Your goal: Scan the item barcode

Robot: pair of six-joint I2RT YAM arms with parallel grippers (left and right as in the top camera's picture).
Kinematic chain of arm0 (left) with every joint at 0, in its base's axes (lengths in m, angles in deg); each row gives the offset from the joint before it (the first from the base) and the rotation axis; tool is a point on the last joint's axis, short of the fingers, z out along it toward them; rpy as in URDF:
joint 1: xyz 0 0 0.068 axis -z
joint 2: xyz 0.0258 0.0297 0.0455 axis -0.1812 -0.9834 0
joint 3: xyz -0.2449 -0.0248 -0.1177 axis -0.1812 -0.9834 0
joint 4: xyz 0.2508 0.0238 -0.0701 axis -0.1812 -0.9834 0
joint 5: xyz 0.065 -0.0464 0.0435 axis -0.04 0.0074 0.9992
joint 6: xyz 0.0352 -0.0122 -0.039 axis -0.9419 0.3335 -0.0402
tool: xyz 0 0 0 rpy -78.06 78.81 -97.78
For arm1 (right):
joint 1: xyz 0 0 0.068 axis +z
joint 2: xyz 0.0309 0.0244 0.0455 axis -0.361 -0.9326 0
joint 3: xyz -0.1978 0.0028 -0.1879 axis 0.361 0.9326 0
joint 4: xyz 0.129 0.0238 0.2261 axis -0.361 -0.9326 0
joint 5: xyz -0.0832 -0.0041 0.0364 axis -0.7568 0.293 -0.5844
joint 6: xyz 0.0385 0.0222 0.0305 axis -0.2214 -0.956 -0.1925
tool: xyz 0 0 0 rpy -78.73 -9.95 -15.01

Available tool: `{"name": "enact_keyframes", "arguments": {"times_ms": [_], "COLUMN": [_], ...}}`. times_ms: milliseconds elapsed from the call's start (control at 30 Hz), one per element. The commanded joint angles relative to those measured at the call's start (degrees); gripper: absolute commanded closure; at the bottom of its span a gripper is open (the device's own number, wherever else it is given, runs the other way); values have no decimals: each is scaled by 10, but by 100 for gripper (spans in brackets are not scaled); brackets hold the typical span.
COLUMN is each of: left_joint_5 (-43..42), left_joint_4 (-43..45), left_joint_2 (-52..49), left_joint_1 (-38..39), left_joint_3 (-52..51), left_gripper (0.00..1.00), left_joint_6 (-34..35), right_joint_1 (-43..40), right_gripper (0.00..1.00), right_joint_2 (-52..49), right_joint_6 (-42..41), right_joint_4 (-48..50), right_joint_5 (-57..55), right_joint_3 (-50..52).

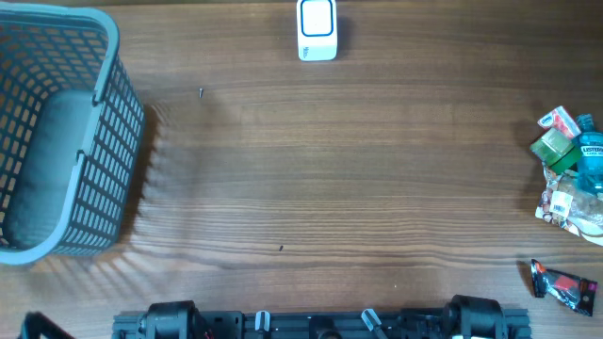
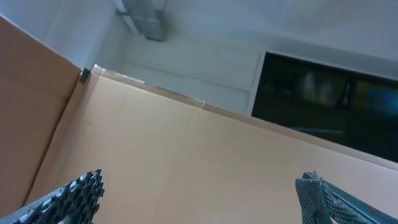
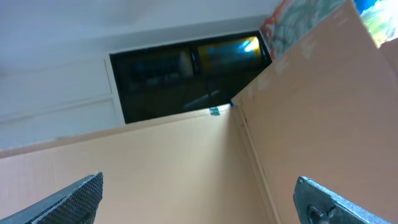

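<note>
A white barcode scanner with a blue-rimmed window (image 1: 317,28) stands at the table's far edge, centre. The items lie in a pile at the right edge: a green box (image 1: 554,149), a blue bottle (image 1: 591,160) and a crinkled packet with a white label (image 1: 563,205). A black and red sachet (image 1: 565,282) lies apart, nearer the front. Both arms are folded back at the front edge, far from the items. My left gripper (image 2: 200,186) and right gripper (image 3: 199,186) point up at cardboard walls, jaws wide apart and holding nothing.
A large grey plastic basket (image 1: 118,160) fills the left side of the table. The arm bases (image 1: 170,320) (image 1: 476,318) sit along the front edge. A small dark screw (image 1: 201,91) lies on the wood near the basket.
</note>
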Motion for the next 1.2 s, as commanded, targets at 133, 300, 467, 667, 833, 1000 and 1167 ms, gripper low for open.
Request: {"name": "enact_keyframes", "arguments": {"times_ms": [133,300,467,667,833,1000,1167], "left_joint_5": [-48,-49,-50,-30,-32,-65,-82], "left_joint_4": [-1,0,1,85,148,293,490], "left_joint_2": [75,76,76,76,76,76,76], "left_joint_1": [-32,-38,-69,-70,-69,-69,-69], "left_joint_3": [-45,-46,-46,-63,-134,-270,-482], "left_gripper": [0,0,0,0,0,0,0], "left_joint_6": [-9,-9,-9,-16,-22,-24,-24], "right_joint_1": [0,0,1,1,-2,-1,-1], "right_gripper": [0,0,0,0,0,0,0], "right_joint_2": [26,57,56,56,45,9,-13], "right_joint_6": [0,0,-12,-181,-95,-60,-58], "right_joint_4": [-14,-22,-11,128,344,502,577], "right_joint_5": [-34,-34,-34,-12,247,256,251], "right_joint_3": [7,31,34,126,353,542,649]}}
